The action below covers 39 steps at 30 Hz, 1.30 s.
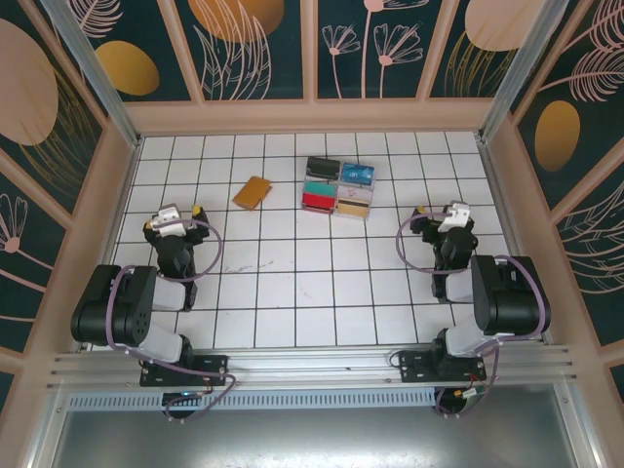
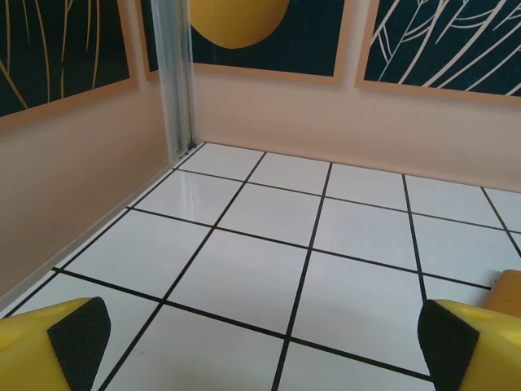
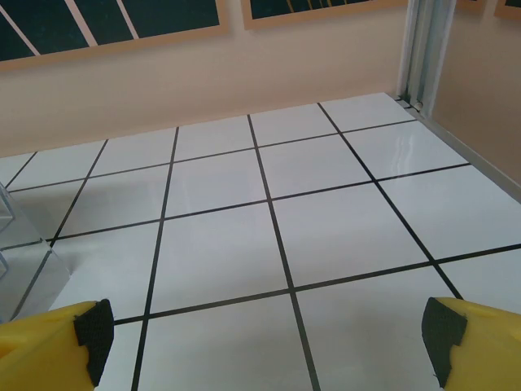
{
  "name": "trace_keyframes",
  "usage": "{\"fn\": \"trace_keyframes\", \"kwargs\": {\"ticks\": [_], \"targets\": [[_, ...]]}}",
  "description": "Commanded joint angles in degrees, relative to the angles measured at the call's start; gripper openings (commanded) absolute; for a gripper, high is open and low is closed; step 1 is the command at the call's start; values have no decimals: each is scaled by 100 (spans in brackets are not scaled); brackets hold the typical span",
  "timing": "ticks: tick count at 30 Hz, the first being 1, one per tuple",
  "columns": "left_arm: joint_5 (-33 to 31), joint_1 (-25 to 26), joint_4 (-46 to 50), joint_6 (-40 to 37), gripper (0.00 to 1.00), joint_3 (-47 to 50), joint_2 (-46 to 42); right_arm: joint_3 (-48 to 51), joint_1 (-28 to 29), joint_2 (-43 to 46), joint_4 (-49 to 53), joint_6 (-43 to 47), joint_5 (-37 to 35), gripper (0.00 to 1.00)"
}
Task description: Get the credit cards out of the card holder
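One smooth tan-orange leather card holder (image 1: pixel 253 192), a flat closed rectangle, lies toward the far edge of the glossy white tiled table (image 1: pixel 292 283), just left of four card stacks (image 1: pixel 338 185): black, blue, red and gold. The left gripper (image 1: pixel 175 214) and right gripper (image 1: pixel 444 213) both have their yellow, black-padded fingers spread wide, gripping nothing.

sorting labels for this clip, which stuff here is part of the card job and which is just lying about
Part of the job:
- card holder, tan, lying closed; its credit cards can't be seen
- left tool and right tool, both open, holding nothing

Just lying about:
- clear tray with four card stacks in black, blue, red and gold
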State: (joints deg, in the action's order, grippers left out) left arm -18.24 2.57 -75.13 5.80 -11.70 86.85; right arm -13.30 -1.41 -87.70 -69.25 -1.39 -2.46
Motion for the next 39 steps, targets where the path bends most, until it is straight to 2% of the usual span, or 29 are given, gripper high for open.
{"fn": "trace_keyframes", "kwargs": {"ticks": [1,21,28,32,37,39], "targets": [[31,-36,-63,31,99,-51,34,-7,-25,-49,-220,51,140,99],[19,-37,-87,26,99,-34,21,-1,-34,-44,-233,42,140,99],[-322,-37,-346,166,99,163,-99,59,-8,181,-183,-73,-124,99],[-259,-37,-493,144,99,279,-168,24,3,904,477,-141,-354,99],[-87,-37,-514,66,99,342,-303,-445,29,2103,2312,-553,-499,99],[-183,-37,-2,101,99,183,-556,-710,54,2481,3050,-830,-542,99]]}}
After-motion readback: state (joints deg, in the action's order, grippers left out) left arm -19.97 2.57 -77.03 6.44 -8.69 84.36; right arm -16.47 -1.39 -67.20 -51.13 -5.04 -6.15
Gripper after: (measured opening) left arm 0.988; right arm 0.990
